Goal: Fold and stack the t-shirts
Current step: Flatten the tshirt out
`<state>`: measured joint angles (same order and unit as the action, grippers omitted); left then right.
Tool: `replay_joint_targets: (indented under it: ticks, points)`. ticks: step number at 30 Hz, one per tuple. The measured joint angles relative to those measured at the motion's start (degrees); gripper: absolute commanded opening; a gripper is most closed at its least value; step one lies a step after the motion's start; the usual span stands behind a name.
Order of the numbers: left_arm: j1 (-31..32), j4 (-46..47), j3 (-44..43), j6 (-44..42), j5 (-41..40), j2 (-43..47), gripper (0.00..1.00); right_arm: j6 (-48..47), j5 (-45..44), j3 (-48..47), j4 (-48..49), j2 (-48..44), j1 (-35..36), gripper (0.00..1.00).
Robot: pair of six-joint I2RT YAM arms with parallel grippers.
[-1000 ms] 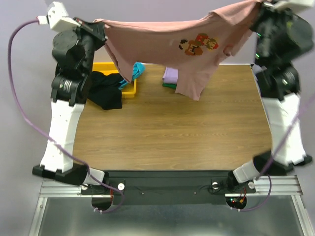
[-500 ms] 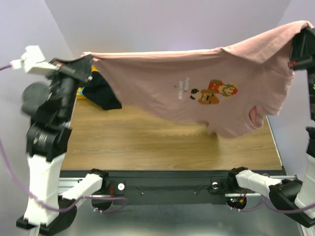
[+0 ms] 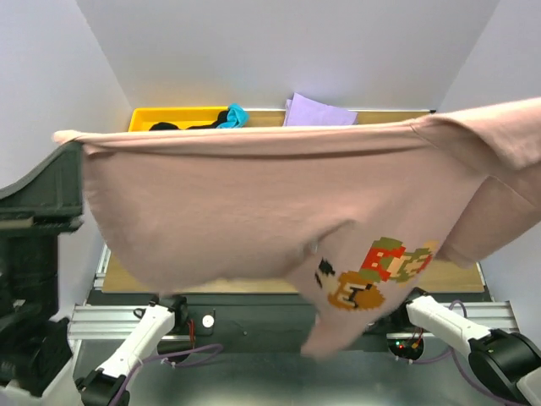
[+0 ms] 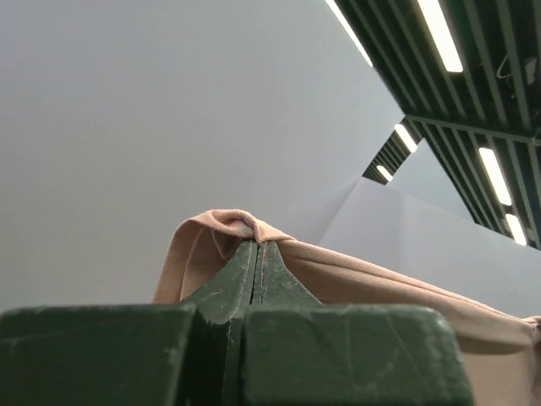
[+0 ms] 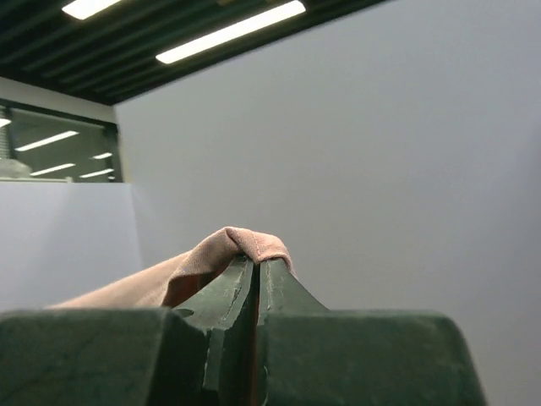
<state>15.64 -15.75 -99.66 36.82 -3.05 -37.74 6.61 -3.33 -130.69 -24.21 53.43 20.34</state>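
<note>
Dusty-pink cloth t-shirt with pixel-art print (image 3: 237,203) held aloft, spread from 9 to 3 o'clock above the wooden table (image 3: 389,116). Left tool (image 4: 256,249) clamped on one edge fold, right tool (image 5: 254,264) clamped on the other. Yellow plastic bin (image 3: 169,114) at 11 o'clock, lavender tee (image 3: 319,112) at 12

The left hand (image 4: 256,247) points upward, its two fingers (image 4: 239,272) pressed flat together, with a fold of the pink t-shirt (image 4: 211,233) pinched at their tips. The right hand (image 5: 255,262) is posed the same way: aimed up, jaws closed tight on another bunched edge of the same cloth. In the top view, the left arm (image 3: 44,182) reaches high at the left edge, close to the camera, with its dark wrist block level and its white lower link slanting out from the base. Of the right arm (image 3: 448,320), only a white lower link and a dark joint show at the lower right; its wrist lies outside that view.
</note>
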Motion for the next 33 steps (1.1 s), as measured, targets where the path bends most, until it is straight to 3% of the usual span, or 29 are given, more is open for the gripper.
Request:
replay_joint_targets:
  ticks: [7, 12, 14, 17, 20, 24, 33]
  points:
    - [0.0, 3.1, 17.4, 1.6, -6.4, -6.0, 0.00, -3.2, -17.3, 13.2, 3.4, 7.8, 0.0, 0.01]
    - [0.0, 10.3, 36.9, 3.5, -10.8, -12.5, 0.00, -4.2, -28.0, 37.7, 7.2, 16.2, 0.0, 0.01]
    - [0.0, 14.4, 47.6, 4.0, -11.3, -20.1, 0.00, -3.6, -30.1, 49.1, 7.7, 18.7, 0.0, 0.01]
    - [0.0, 18.4, 55.1, 4.4, -11.6, -28.5, 0.00, -2.1, -32.6, 62.8, 9.1, 21.4, 0.0, 0.01]
    - [-0.2, 21.4, 56.2, 4.7, -12.0, -38.2, 0.00, -0.2, -34.5, 70.7, 11.7, 23.3, -0.2, 0.01]
    - [-0.7, 24.6, 52.9, 4.6, -11.3, -50.6, 0.00, 2.0, -35.8, 71.4, 16.6, 30.2, -2.0, 0.01]
    - [-1.1, 28.6, 43.8, 4.5, -10.8, -57.9, 0.00, 2.5, -35.8, 66.6, 20.8, 42.2, -4.6, 0.01]
